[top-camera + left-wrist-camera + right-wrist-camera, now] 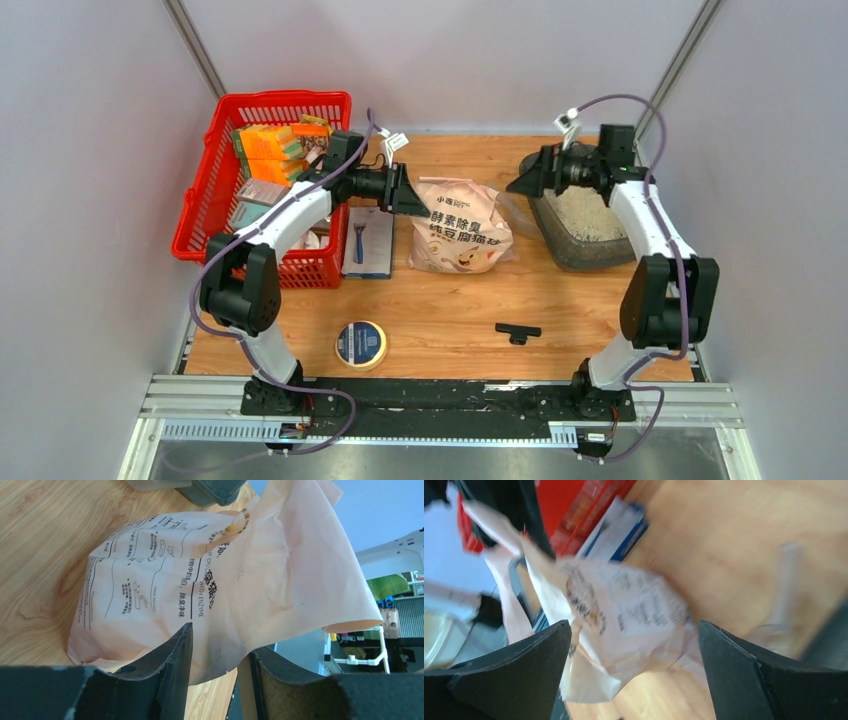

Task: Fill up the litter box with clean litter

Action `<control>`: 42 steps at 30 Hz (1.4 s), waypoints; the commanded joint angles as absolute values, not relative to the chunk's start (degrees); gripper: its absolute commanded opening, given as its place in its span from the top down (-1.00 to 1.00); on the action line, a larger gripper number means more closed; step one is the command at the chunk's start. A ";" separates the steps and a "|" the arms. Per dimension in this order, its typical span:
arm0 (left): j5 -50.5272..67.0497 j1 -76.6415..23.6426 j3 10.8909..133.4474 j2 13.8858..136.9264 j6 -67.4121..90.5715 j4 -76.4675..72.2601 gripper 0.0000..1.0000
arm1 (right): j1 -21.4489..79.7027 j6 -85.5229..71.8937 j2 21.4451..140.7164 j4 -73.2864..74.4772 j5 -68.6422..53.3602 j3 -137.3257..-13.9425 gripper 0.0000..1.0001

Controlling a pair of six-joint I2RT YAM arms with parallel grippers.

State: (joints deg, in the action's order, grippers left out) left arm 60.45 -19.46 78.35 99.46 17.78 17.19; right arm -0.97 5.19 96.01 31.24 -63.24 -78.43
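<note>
- A red plastic mesh basket (285, 98) filled the upper left of the overhead view, with orange boxes (270, 142) stacked inside it
- A flat blue and white card pack (367, 240) lay just beside the basket's right wall, under the left arm's forearm
- A pale pink printed plastic bag (460, 235) lay at the centre of the wooden table (440, 310), between the card pack and the dark grey rounded plastic litter box (585, 264) at the upper right
- The litter box held a layer of pale beige granular litter (590, 212), and the right arm's white forearm crossed over its right side
- The left gripper (408, 192) stood part open around the bag's upper left edge; in its wrist view the pink film ran down between the two dark fingers, and loose film rose to the upper right of that frame
- The right gripper (520, 183) hung at the litter box's left end, just right of the bag's crumpled top, with its jaws wide apart and nothing between them; its wrist view was blurred and showed the bag ahead
- A round blue-faced roll with a yellow rim (361, 343) sat lower left of centre and a small black T-shaped piece (517, 331) lower right of centre, both well apart from the bag
- Bare wood ran across the lower band of the table around those two things
- The basket stood at the table's left edge and the litter box near its right edge, while grey walls closed the back and both sides
</note>
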 commanded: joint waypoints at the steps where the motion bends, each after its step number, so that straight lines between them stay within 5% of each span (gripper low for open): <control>1: 63.54 -19.69 79.01 98.79 16.35 15.12 0.09 | -3.25 -16.77 86.86 4.32 -55.71 -75.18 -1.00; 12: 65.65 -19.69 79.45 98.88 11.69 17.23 0.05 | 3.25 -9.44 68.30 3.17 -58.70 -48.52 -1.00; 28: 66.36 -19.60 81.39 100.90 9.76 21.27 0.21 | 6.50 11.95 73.56 4.66 -58.97 -51.60 -1.00; 42: 66.80 -18.63 82.09 101.60 9.75 22.15 0.31 | 9.23 -7.63 82.53 -14.14 -66.09 -49.57 -0.53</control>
